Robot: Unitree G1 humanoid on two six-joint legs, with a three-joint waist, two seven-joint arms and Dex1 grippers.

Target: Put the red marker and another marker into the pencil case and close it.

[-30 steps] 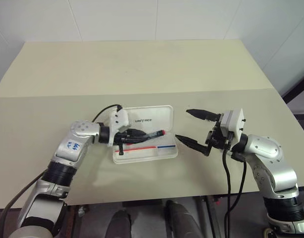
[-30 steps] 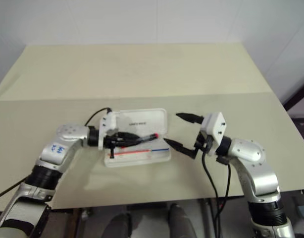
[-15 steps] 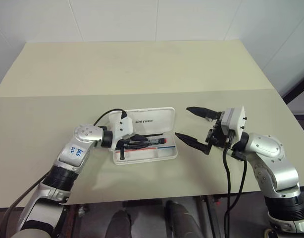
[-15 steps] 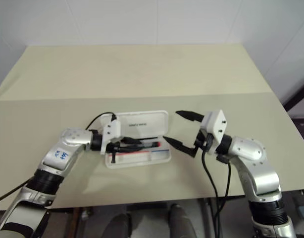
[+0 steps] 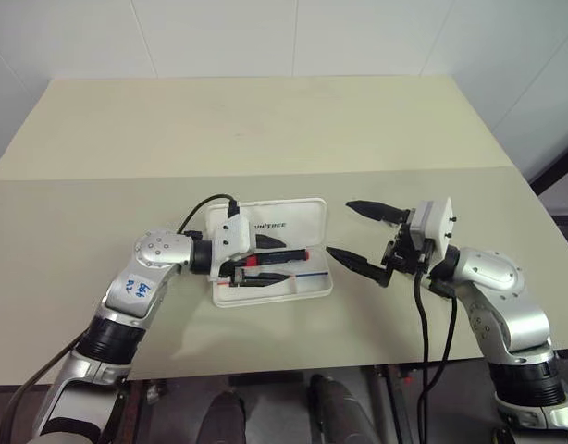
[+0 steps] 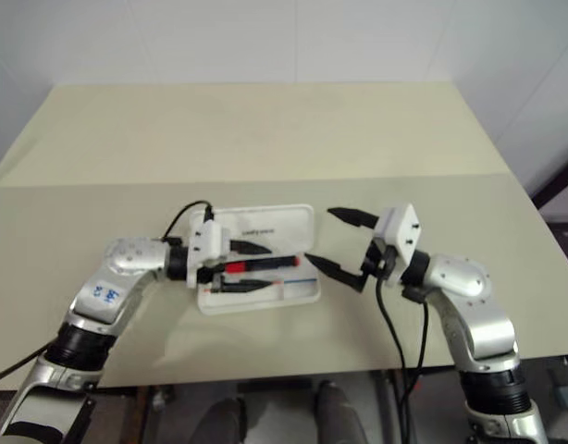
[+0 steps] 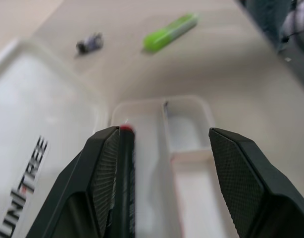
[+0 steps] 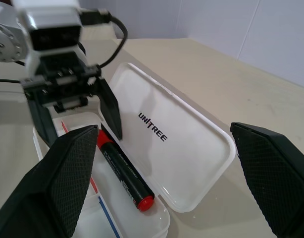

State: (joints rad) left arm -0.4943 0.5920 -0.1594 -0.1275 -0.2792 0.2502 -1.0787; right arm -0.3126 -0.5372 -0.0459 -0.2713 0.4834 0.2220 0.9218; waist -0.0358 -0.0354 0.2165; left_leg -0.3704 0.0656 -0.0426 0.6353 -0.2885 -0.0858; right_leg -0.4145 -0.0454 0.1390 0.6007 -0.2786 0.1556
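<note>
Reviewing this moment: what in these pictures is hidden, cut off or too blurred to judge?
- Left wrist view: part of the red marker hides behind a finger of the left gripper; contact cannot be judged.
- Left wrist view: the green marker and a small dark stub are blurred; details unreadable.
- Right wrist view: the pencil case tray is cut off by the picture's edge and the right gripper.
</note>
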